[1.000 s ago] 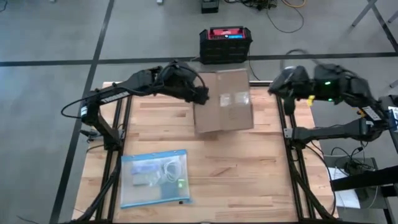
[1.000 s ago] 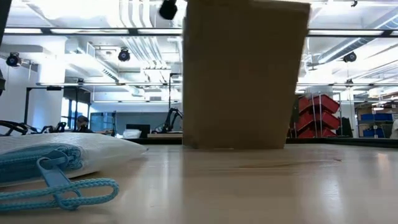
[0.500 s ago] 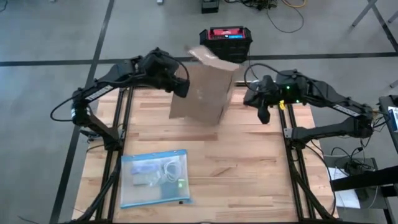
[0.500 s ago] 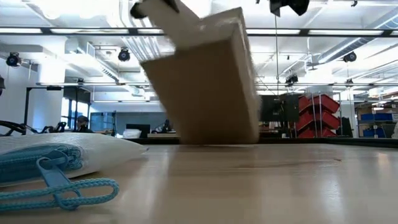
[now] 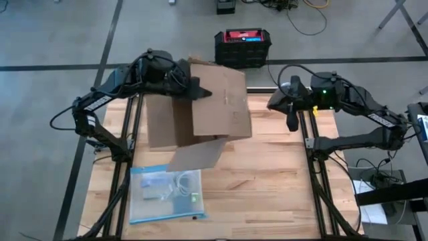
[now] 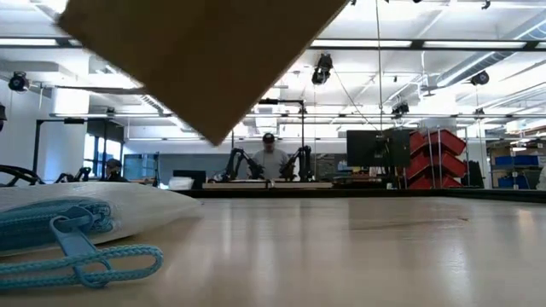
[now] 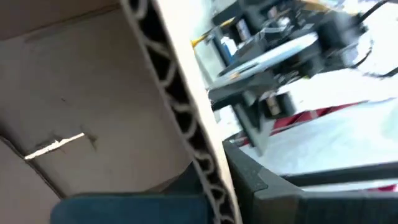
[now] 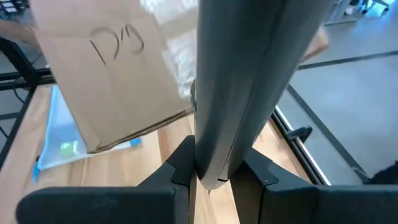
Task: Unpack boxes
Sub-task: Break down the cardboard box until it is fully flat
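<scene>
Cardboard box (image 5: 200,110) hangs lifted and tipped over the table's far-left part — clear of the wood in the low view, flaps drooping toward the plastic bag (image 5: 166,192). Left gripper (image 5: 194,90) is clamped on its upper wall. Right gripper (image 5: 292,119), nearly closed on a dark grey tool, waits apart at the box's right, so the left arm is nearer.

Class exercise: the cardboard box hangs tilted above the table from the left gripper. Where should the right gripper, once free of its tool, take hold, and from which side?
Probably the cardboard box edge facing the right gripper, approached from the right. The left gripper pinches a far-side wall, so the right side is unobstructed, and a thin corrugated wall or the hanging flap suits narrow fingers.
</scene>
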### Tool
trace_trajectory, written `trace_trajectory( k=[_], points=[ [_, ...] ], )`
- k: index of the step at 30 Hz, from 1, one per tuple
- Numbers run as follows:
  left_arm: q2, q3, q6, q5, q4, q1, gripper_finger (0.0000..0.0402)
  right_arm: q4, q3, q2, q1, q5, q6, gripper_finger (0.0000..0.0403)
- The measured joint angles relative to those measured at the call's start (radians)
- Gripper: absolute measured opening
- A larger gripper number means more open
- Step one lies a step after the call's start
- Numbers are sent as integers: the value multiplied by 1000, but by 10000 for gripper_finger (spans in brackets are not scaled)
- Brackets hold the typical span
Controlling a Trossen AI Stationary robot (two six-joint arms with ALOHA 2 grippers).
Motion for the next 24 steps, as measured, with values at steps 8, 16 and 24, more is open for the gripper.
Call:
trace_trajectory(
  k=[8,16,24],
  points=[
    [1,-179,-66,-20,218,-20,0,-102,0,-32,-54,56,0,48],
    [3,-412,-237,84,698,-30,0,-135,0,-82,-116,80,10,48],
    [-3,-426,-157,126,541,-29,0,-186,-1,-83,-134,78,46,48]
  ],
)
